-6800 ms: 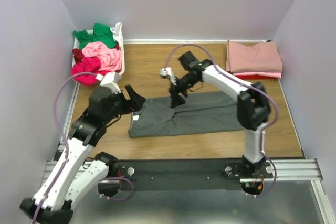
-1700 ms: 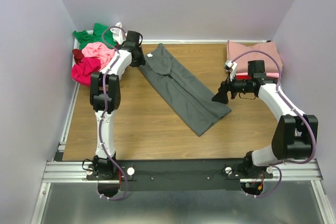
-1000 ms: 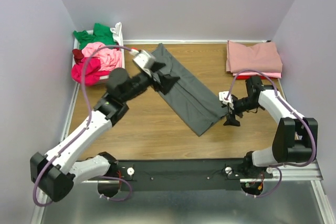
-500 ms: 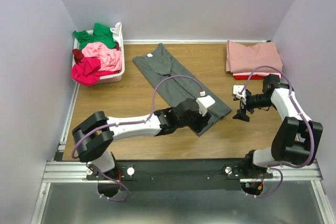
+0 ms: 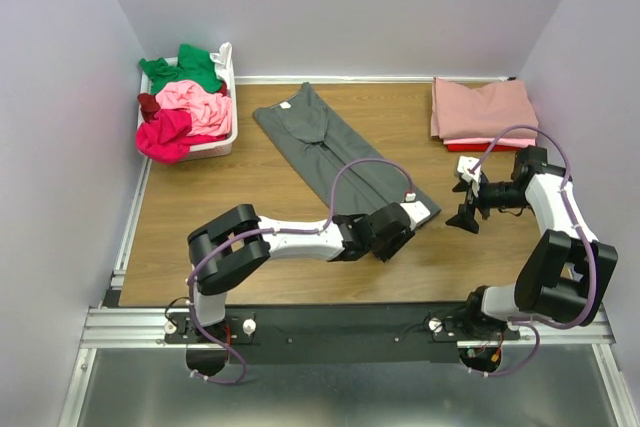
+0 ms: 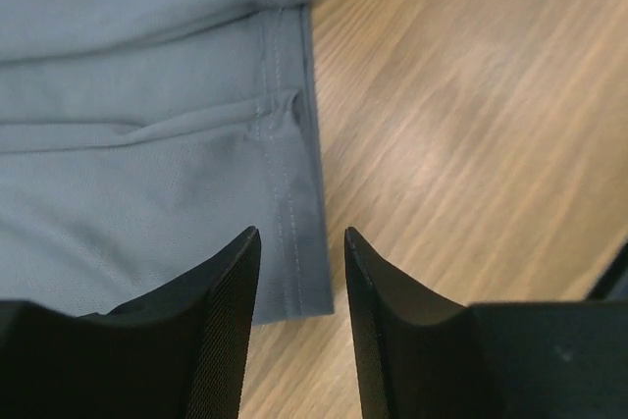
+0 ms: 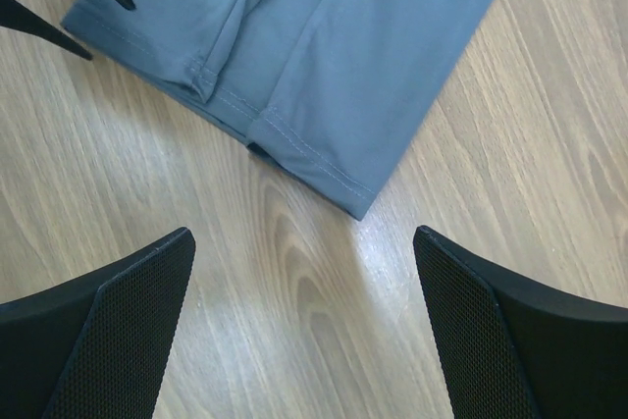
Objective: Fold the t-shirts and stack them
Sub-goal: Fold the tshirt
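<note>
Only top view shows basket — wrists: grey t-shirt hem.

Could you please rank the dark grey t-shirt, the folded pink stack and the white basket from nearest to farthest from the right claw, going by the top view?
From the right claw:
1. Dark grey t-shirt, just to its left, mid-table.
2. Folded pink stack, in the far right corner.
3. White basket, in the far left corner.

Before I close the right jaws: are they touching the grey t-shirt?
Apart. The right wrist view shows the right gripper, jaws open, with bare wood between it and the grey t-shirt.
</note>
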You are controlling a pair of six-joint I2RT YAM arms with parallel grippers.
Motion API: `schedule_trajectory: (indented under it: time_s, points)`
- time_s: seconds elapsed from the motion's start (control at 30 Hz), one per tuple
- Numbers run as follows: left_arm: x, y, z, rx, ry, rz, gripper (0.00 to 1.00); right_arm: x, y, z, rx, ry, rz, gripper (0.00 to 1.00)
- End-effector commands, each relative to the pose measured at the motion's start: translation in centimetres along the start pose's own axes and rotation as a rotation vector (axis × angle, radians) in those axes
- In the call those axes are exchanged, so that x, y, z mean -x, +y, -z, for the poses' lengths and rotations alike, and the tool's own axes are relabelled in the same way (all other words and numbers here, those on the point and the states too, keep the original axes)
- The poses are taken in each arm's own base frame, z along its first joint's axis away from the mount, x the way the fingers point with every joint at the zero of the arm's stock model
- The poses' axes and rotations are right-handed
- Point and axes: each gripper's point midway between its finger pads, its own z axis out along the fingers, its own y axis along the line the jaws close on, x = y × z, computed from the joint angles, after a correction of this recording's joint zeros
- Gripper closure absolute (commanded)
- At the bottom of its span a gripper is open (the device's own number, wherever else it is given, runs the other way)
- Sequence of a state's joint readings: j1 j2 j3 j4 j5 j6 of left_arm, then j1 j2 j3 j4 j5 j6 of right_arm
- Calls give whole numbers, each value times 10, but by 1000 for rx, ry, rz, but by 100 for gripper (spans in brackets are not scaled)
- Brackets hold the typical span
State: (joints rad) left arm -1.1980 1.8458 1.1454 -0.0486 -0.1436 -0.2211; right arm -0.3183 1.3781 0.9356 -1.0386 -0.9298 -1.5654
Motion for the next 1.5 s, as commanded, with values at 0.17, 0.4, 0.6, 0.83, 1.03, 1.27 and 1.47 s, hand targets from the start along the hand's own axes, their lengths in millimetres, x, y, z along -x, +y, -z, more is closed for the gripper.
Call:
schedule_trajectory:
  time_s: [0.17, 0.4, 0.6, 0.83, 1.03, 1.27, 1.47]
  points:
    - [-23, 14, -12, 124, 95, -29, 54, 8, 8, -2, 8, -54, -46, 2]
    - [-31, 8, -14, 115, 119, -49, 54, 8, 8, -1, 6, -50, -45, 2]
    - [-11, 9, -3, 125, 68, -36, 52, 6, 9, -3, 13, -53, -53, 2]
    - [-5, -3, -2, 76, 53, -50, 48, 8, 8, -3, 12, -59, -52, 3]
    - [-14, -2, -10, 85, 73, -53, 47, 6, 9, -4, 17, -60, -56, 3]
    - [-35, 14, -16, 176, 140, -82, 54, 9, 9, -3, 13, -65, -56, 3]
    - [-53, 16, -14, 184, 177, -92, 67, 13, 9, -1, 4, -71, -41, 3]
